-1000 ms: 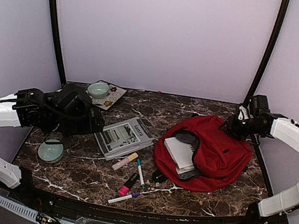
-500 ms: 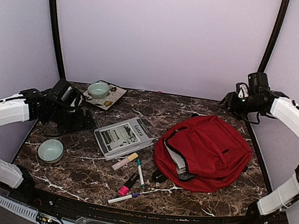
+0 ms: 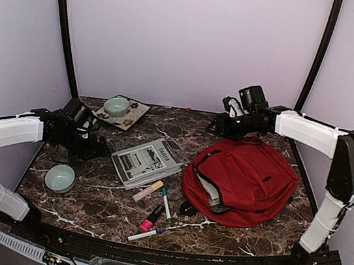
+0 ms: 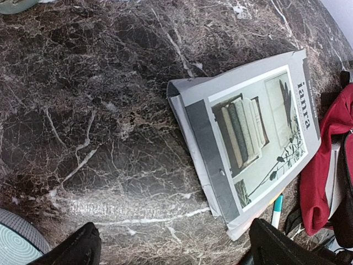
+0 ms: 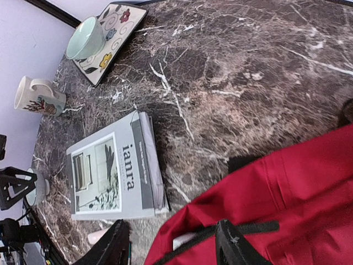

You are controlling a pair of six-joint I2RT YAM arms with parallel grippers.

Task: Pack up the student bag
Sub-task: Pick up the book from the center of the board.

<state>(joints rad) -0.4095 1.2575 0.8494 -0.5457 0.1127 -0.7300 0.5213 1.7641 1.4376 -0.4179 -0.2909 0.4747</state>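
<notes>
Our right hand (image 3: pixel 223 126) has let go of the bag (image 3: pixel 249 179) and swung left above its far edge, fingers apart and empty. The flap has dropped half shut. The bag lies right of centre on the bench (image 3: pixel 197 132). Our left hand (image 4: pixel 176 249), wide and empty, has backed off the magazine (image 3: pixel 145 161), which is probably next to pack.

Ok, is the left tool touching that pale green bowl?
Apart. The top view shows bare marble tabletop between the left tool and the pale green bowl; the left wrist view shows the same gap.
</notes>
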